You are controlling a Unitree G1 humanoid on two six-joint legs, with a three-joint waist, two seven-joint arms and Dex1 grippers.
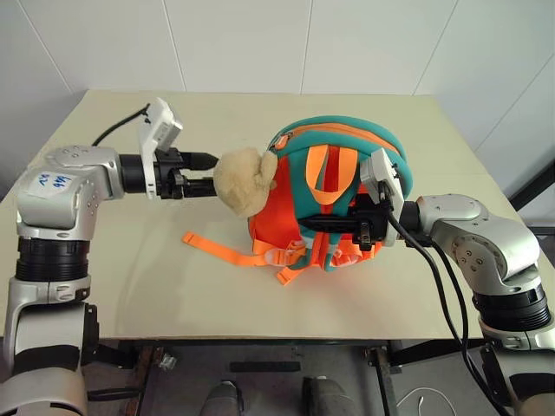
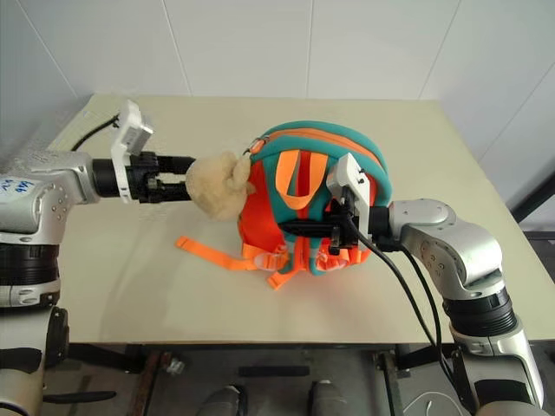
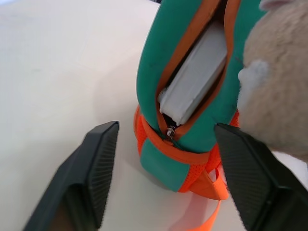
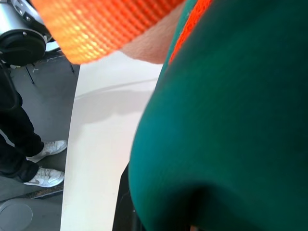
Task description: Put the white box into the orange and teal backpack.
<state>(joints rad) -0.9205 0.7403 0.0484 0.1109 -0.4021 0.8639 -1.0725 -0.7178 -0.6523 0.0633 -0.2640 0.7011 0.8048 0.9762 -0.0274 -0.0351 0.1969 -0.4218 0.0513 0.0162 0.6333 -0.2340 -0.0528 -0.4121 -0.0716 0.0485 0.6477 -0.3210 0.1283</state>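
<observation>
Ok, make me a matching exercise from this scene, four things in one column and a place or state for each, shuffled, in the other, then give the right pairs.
Things:
1. flat white plastic box
2. tan plush toy
3. left gripper
4. right gripper

Places or states:
A. open, beside the plush
B. inside the unzipped opening of the soft orange and teal backpack
C. shut on a teal shoulder strap of the backpack
D. hanging at the backpack's side, toward the left arm

Pairs: 1-B, 2-D, 3-A, 4-C
</observation>
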